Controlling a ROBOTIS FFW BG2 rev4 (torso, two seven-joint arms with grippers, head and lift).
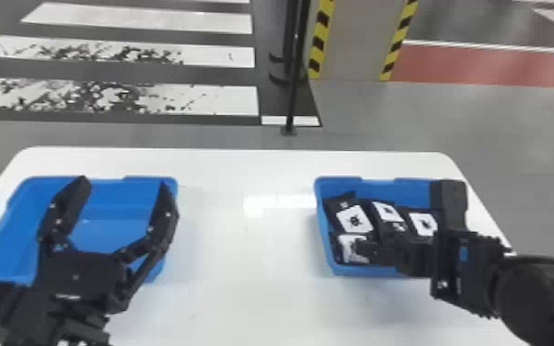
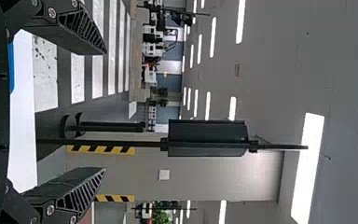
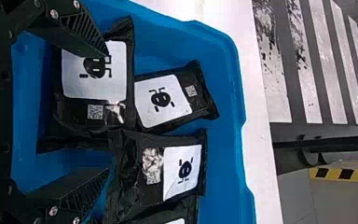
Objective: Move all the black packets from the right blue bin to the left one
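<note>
Black packets (image 3: 161,175) with white bug-marked labels (image 3: 162,100), left gripper (image 1: 123,183) and right gripper (image 1: 409,257) unclenched

Left bin (image 1: 152,180) and right bin (image 1: 377,181) are blue, packets (image 3: 126,182) black, desk (image 1: 244,271) white.
Labels (image 3: 144,112) show black figures on white; pillar edging (image 1: 320,43) shows yellow-and-black stripes; dark floor (image 1: 198,76) carries white bars (image 1: 216,23).

The left pincer (image 1: 122,182) is showing silver screws (image 2: 52,12) and ribbed black fingers (image 2: 81,29); a blue patch (image 1: 463,253) is marking the black right wrist (image 1: 476,278).
</note>
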